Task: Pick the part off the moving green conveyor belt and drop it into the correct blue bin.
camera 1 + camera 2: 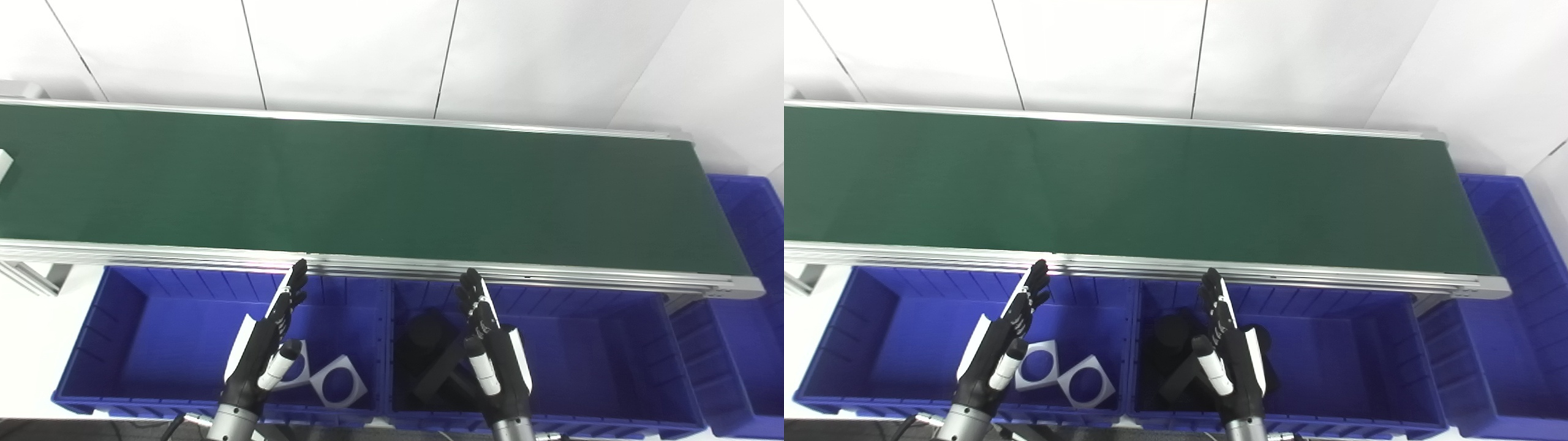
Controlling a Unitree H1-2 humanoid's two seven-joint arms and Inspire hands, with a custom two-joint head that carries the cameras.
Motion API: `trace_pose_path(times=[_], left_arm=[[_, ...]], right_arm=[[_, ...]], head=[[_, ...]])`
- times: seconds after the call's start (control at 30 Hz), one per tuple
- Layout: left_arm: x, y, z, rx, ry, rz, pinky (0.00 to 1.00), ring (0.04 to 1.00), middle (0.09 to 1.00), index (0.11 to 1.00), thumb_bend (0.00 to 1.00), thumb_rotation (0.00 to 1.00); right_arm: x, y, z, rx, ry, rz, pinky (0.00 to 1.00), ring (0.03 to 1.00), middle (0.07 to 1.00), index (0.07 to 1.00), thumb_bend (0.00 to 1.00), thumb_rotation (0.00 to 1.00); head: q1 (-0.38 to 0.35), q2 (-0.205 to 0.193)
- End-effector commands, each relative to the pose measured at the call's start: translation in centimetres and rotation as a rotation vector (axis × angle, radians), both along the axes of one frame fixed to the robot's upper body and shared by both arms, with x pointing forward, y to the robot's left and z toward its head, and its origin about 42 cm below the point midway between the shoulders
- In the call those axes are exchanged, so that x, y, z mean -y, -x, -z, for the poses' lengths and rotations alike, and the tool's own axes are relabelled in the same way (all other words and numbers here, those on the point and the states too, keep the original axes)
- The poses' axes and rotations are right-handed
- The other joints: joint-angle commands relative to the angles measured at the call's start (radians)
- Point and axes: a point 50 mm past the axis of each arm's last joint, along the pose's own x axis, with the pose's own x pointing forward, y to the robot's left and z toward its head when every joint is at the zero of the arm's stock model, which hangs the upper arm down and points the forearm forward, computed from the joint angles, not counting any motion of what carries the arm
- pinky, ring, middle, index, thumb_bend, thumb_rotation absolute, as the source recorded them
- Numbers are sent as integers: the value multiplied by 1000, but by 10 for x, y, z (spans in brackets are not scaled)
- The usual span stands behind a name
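Observation:
The green conveyor belt (pixel 367 184) runs across the view. A small white part (pixel 3 164) shows at its far left edge, cut off by the frame; the right eye view does not show it. Both hands hover in front of the belt's near rail, fingers stretched out and apart, holding nothing. My left hand (pixel 266 343) is over the left blue bin (pixel 153 343), which holds two white square plates with round holes (pixel 338 383). My right hand (pixel 490 343) is over the middle blue bin (pixel 588 361), which holds black parts (pixel 429 352).
A third blue bin (pixel 756 245) stands past the belt's right end. The aluminium rail (pixel 392 264) edges the belt just beyond the fingertips. A white wall rises behind the conveyor.

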Motion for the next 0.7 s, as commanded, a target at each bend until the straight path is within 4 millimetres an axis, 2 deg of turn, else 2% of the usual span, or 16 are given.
trace_pose_path(times=[0.0,0.67], left_arm=[[0,-6,-7,57,10,0,961,985,1000,989,805,1000],[-1,-3,-1,36,-1,0,966,994,1000,991,801,1000]], right_arm=[[-2,-5,-9,85,-9,-2,997,979,985,1000,838,841],[-2,-3,-3,65,1,2,985,976,984,1000,822,845]], head=[[-1,-4],[-4,-48]])
